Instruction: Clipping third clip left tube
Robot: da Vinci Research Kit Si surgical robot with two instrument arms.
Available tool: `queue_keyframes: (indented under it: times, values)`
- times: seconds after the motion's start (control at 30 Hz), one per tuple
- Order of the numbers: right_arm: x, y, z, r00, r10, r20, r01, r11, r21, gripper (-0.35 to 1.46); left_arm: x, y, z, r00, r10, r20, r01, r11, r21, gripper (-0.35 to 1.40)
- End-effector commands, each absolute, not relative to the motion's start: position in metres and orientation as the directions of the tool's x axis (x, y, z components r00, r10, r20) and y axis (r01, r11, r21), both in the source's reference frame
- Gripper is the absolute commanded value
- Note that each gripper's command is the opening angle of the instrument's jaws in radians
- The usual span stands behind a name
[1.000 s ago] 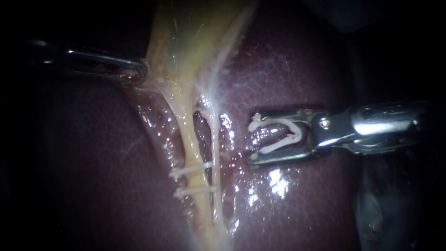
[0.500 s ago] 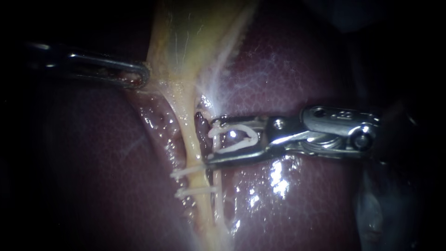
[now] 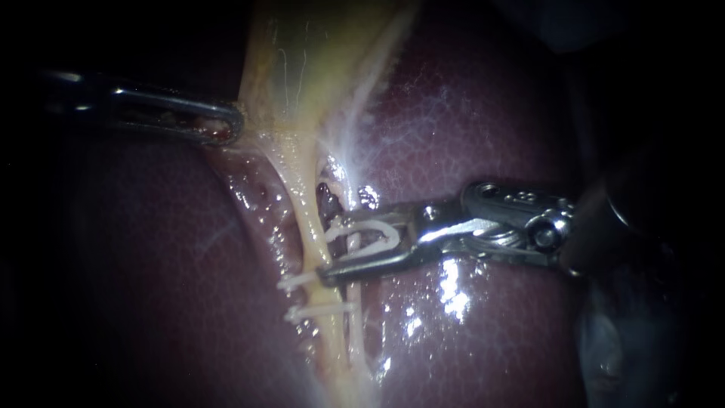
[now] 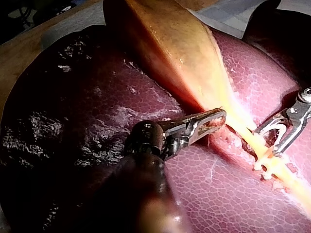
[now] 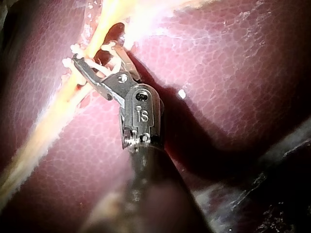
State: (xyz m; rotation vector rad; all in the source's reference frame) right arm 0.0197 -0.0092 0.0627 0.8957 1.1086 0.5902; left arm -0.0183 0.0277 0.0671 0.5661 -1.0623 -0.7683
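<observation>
Jaws of the left instrument (image 3: 226,122), upper left, are clamped on the gallbladder (image 3: 302,53) edge. In the centre, the left tube (image 3: 303,208) runs top to bottom, slanting slightly rightward, with two fitted clips (image 3: 321,309) across its lower stretch. From the right, the right instrument (image 3: 326,249) lies crosswise to the tube, its jaws spread and gripping an open white clip (image 3: 394,236). Their tips meet the tube's right edge just above the fitted clips. The tube seems not yet fully inside.

Two clips (image 3: 317,310) across left tube (image 3: 300,208) on liver (image 3: 483,113), loaded clip (image 3: 396,234) in right instrument (image 3: 328,249) just above
</observation>
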Motion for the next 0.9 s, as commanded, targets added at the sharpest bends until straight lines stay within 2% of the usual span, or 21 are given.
queue_keyframes:
  times: [0.03, 0.27, 0.5, 0.7, 0.9]
  values:
    - [0.0197, -0.0092, 0.0629, 0.357, 0.789, -0.5, 0.023, 0.528, 0.849, 0.49, -0.0182, 0.0277, 0.0671, 0.277, -0.786, 0.553, 0.28, 0.617, 0.736, -0.35]
    - [0.0204, -0.0086, 0.0642, 0.342, 0.793, -0.504, 0.043, 0.523, 0.851, 0.49, -0.0183, 0.0277, 0.067, 0.277, -0.786, 0.553, 0.28, 0.617, 0.736, -0.35]
    - [0.0224, -0.0081, 0.0645, 0.296, 0.825, -0.482, 0.095, 0.477, 0.874, 0.5, -0.0183, 0.0276, 0.0671, 0.277, -0.785, 0.554, 0.281, 0.617, 0.735, -0.35]
    - [0.0241, -0.0079, 0.0635, 0.256, 0.857, -0.448, 0.137, 0.426, 0.894, 0.5, -0.0183, 0.0276, 0.0671, 0.277, -0.785, 0.554, 0.281, 0.617, 0.735, -0.35]
    - [0.025, -0.0069, 0.0609, 0.208, 0.879, -0.429, 0.172, 0.398, 0.901, 0.49, -0.0184, 0.0276, 0.0671, 0.277, -0.785, 0.554, 0.281, 0.617, 0.735, -0.35]
